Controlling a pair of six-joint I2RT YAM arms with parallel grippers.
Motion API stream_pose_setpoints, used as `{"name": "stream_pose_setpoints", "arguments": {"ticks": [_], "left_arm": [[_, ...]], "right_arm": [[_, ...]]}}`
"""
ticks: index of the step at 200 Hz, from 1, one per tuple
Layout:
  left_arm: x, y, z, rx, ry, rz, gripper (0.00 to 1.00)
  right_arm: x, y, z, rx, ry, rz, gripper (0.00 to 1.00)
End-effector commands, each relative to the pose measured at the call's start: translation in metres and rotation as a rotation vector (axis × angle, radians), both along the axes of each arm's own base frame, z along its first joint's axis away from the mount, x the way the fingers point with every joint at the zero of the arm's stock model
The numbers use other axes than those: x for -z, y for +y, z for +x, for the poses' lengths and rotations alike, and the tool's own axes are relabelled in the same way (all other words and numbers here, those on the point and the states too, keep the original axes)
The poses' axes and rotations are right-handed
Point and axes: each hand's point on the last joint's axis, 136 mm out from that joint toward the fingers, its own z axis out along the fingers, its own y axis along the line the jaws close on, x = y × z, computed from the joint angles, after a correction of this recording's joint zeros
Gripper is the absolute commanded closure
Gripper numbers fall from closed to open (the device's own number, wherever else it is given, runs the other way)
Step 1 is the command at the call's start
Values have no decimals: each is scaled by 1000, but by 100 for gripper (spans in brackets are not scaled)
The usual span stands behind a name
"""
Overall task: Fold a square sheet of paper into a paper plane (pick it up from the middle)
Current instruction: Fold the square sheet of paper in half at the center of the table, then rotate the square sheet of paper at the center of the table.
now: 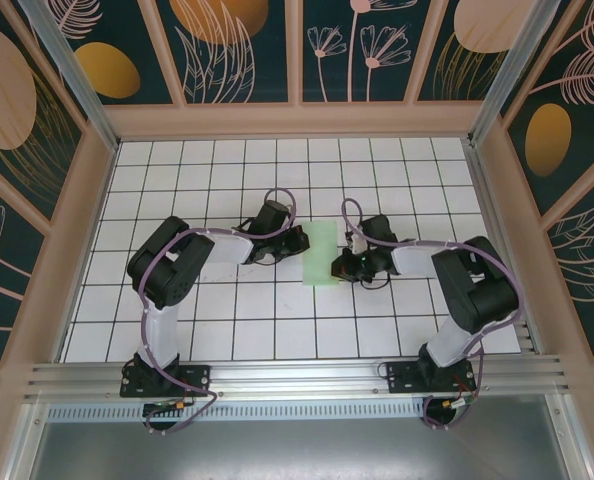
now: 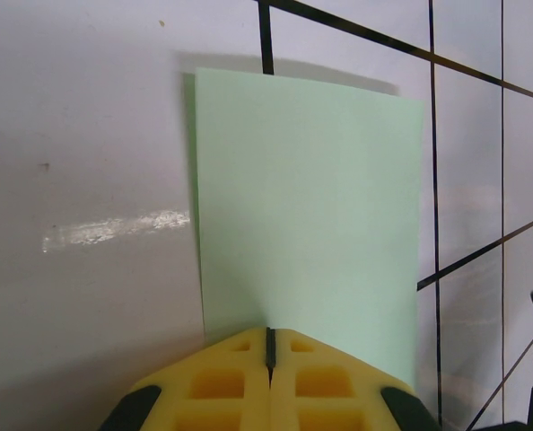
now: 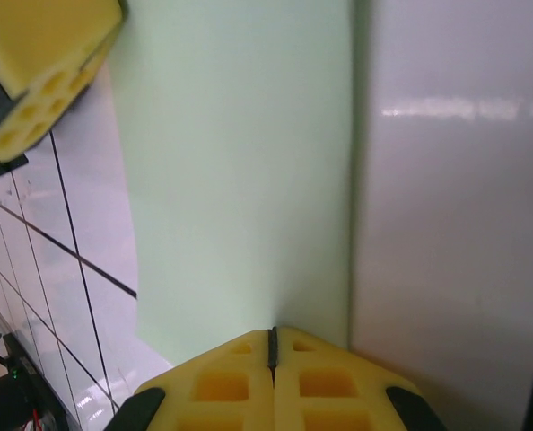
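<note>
- A white table (image 1: pixel 177 330) ruled with a dark grid sits inside a boxed enclosure. The enclosure's walls (image 1: pixel 237 50) are dark teal with pale leaf and flower drawings and orange ovals.
- A metal rail (image 1: pixel 297 378) runs along the near edge of the table, and both arm bases are bolted to it.
- The square sheet of paper (image 1: pixel 323 253) is pale mint green and unmarked. It lies near the middle of the table, between the two wrists. From above it shows as a rectangle, longer from near to far than from left to right.
- The left gripper (image 1: pixel 299 241) reaches in from the left and meets the paper's left edge.
- In the left wrist view, its yellow fingers (image 2: pixel 222 382) are pressed together with only a thin dark seam between them. The paper's edge runs to the left of that seam, and the shut fingertips rest on the sheet.
- The right gripper (image 1: pixel 347 263) reaches in from the right and meets the paper's right edge, slightly nearer than the left one.
- In the right wrist view, its yellow fingers (image 3: pixel 222 386) are likewise together and rest on the paper beside its edge.
- A narrow shadow borders the paper on the tiles. I cannot tell how far the sheet is raised.
</note>
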Motion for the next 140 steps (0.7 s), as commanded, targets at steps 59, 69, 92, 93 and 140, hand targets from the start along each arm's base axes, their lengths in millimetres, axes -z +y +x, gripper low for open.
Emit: {"name": "stream_pose_setpoints", "arguments": {"ticks": [59,69,92,93,140], "left_arm": [[92,68,-51,-43,224,329,99],[87,63,-49,-26,206,311,99],[55,40,-28,29,121,234,96],[53,38,-28,32,117,230,96],[-28,-1,14,94,-74,98,88]], "right_arm": [[-1,-21,-31,34,70,-96,100],[-23,-14,-15,60,2,-53,100],[-55,-12,10,130,-114,-31,100],[-55,-13,11,132,-116,-33,100],[-39,-9,25,169,-139,-119,100]]}}
